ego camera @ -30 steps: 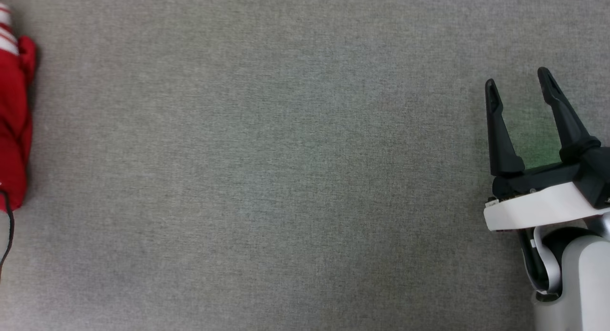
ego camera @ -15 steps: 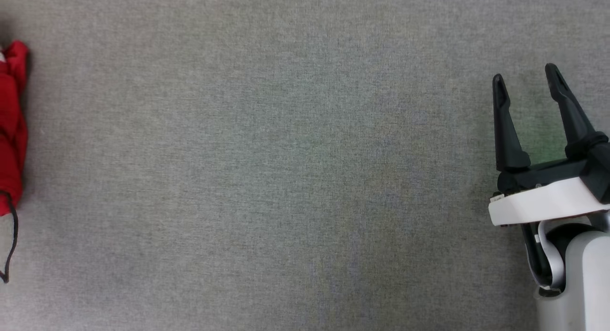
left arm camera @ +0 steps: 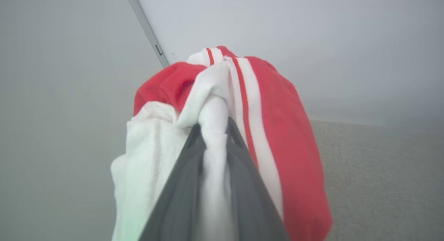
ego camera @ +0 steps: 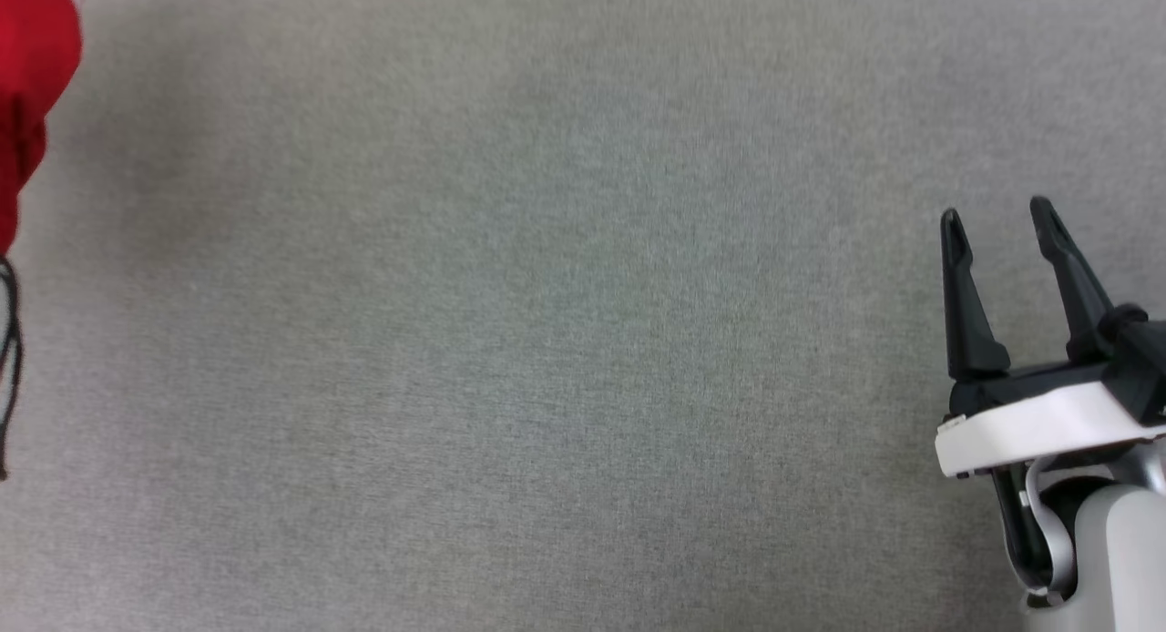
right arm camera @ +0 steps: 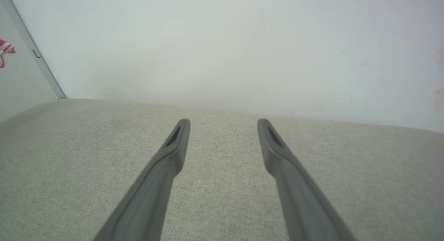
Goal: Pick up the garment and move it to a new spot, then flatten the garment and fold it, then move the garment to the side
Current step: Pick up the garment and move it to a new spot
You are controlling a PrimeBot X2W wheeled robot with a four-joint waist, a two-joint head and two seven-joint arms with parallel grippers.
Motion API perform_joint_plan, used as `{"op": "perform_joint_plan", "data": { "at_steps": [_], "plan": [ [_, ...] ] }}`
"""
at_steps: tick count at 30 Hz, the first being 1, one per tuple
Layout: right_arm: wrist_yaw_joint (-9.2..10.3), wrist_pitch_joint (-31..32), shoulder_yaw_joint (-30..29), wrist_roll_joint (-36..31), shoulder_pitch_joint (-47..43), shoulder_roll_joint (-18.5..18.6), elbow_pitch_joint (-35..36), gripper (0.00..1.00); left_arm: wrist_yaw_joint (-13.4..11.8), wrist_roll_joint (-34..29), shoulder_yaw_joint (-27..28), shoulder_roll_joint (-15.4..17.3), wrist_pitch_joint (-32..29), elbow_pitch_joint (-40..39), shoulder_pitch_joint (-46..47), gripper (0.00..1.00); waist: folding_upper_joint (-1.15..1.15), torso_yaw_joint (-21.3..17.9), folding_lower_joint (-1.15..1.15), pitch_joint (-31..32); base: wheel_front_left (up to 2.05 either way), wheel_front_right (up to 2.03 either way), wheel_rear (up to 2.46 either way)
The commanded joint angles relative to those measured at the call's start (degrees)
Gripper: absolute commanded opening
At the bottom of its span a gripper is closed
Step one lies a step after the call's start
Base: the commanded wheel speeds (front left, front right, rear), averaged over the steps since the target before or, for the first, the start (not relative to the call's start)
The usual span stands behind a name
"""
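The left gripper [left arm camera: 214,126] pinches a white fold of the red T-shirt [left arm camera: 288,130], which is bunched around its fingers at the grey fabric surface's [ego camera: 547,295] left edge, red cloth with white stripes showing. The right gripper [ego camera: 996,210] hovers, jaws spread wide.

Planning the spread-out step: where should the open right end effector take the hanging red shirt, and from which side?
Probably the garment by its loose red body cloth, coming in from the robot's right. The left end effector pinches a white fold, and the red part drapes free beside it, so it is the easier part to reach. The right end effector stands open.
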State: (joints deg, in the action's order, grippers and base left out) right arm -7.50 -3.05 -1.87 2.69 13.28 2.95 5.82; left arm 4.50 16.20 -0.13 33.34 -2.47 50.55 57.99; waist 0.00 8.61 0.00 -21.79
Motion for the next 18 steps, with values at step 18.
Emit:
{"op": "perform_joint_plan", "data": {
  "at_steps": [18],
  "plan": [
    [0.02,1.3,-0.5,4.0,-9.9,-0.1,-0.3,1.0,1.4,1.8,-8.5,-16.1,13.6,-20.0,-15.5,0.0,0.0,-6.9,0.0,17.7,0.0,0.0,0.0]
  ]
}}
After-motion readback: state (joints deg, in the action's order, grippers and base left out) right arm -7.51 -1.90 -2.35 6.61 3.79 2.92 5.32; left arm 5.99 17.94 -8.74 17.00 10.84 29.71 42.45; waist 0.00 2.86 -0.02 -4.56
